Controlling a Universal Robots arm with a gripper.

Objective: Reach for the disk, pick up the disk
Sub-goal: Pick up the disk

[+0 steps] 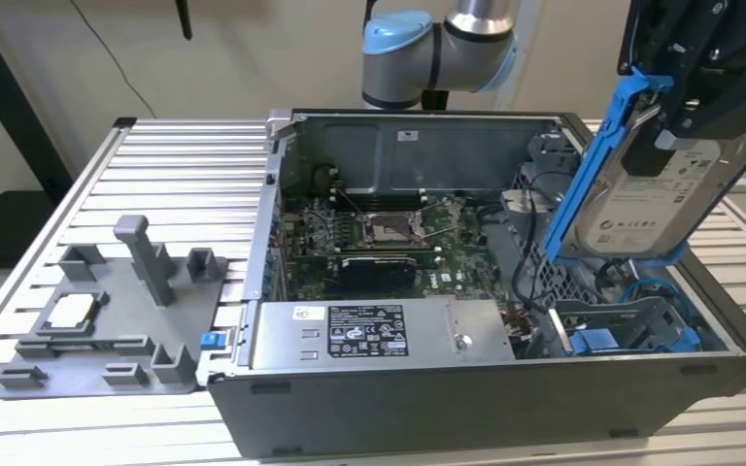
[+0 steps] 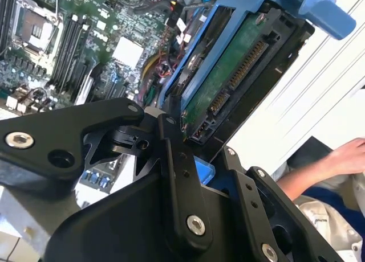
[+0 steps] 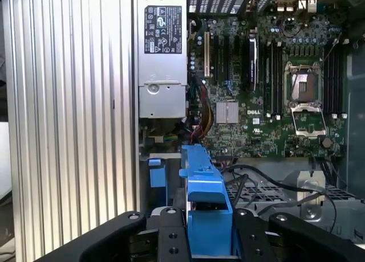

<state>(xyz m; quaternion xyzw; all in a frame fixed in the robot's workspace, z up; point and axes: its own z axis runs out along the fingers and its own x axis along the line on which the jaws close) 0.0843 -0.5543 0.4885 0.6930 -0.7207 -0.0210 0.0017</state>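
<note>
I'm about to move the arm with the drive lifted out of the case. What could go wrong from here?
1. The disk hangs tilted, held by the gripper near its upper end; it might swing or slip.
2. It hangs above the open computer case; a drop could hit the cables or the motherboard.
3. A person's hand is close by in the second wrist view.

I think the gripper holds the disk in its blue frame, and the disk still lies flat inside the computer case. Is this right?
Not quite. The gripper does hold the disk by its blue frame, but the disk is not flat inside the computer case. The exterior view shows it lifted above the case, standing nearly upright.
</note>
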